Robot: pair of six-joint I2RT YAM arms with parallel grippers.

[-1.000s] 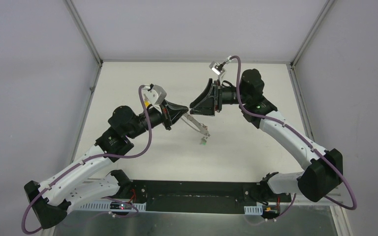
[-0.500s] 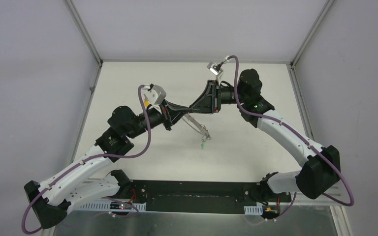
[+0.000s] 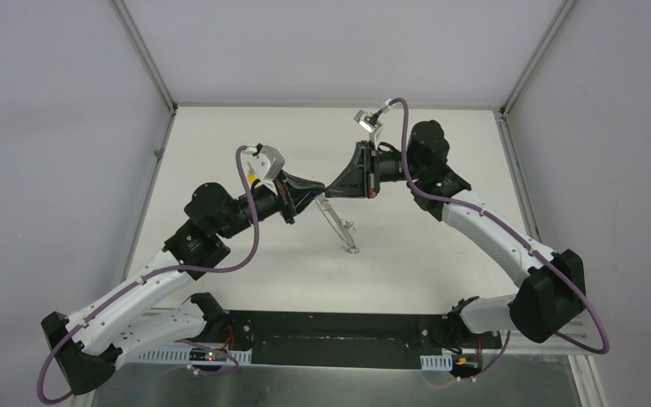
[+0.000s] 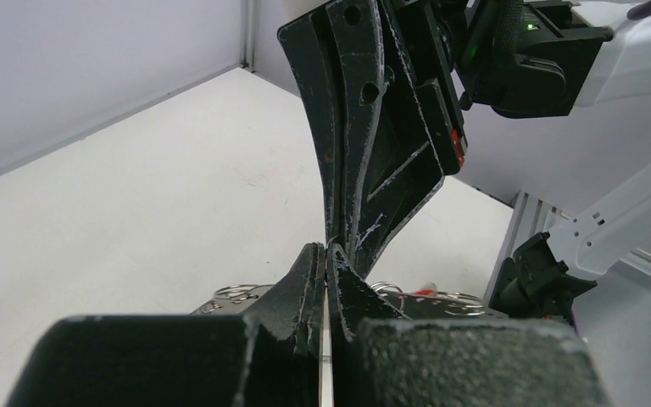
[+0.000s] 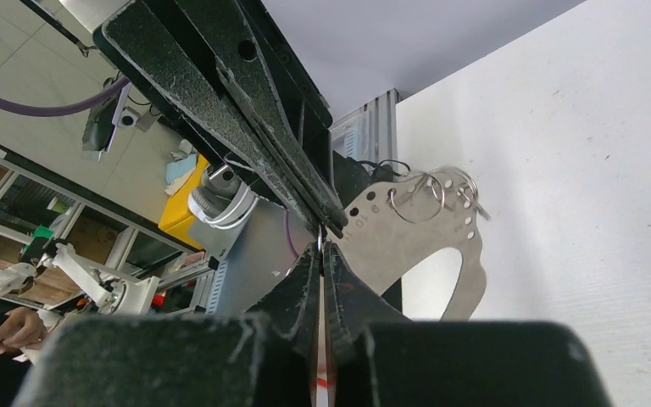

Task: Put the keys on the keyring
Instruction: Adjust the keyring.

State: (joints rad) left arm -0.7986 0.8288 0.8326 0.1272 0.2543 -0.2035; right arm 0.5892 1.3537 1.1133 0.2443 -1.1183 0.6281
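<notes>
- The keyring (image 3: 340,225), a flat silvery plate with a row of holes, hangs slanting below the spot where the two arms meet over the middle of the table (image 3: 407,271). Whether its low end touches the surface cannot be told.
- Small rings (image 5: 415,202) are threaded through the plate's holes and something small and coloured hangs by them. The keys with their coloured tags cannot be made out clearly in any view.
- No box, tray or dish shows on the table.
- The plate looks thin, stiff, light and smooth. It is likely to swing or twist on a one-point hold and to slip between hard fingers. The safer hold is probably across its flat faces near the top edge, which leaves the holes and rings free.
- The left gripper (image 4: 325,254) has its fingers pressed together, and the plate appears to hang from their tips.
- The right gripper (image 5: 321,250), opposite and slightly farther off, is also pinched tight, tip to tip with the left at the same top edge. It appears to have metal between its fingers too.
</notes>
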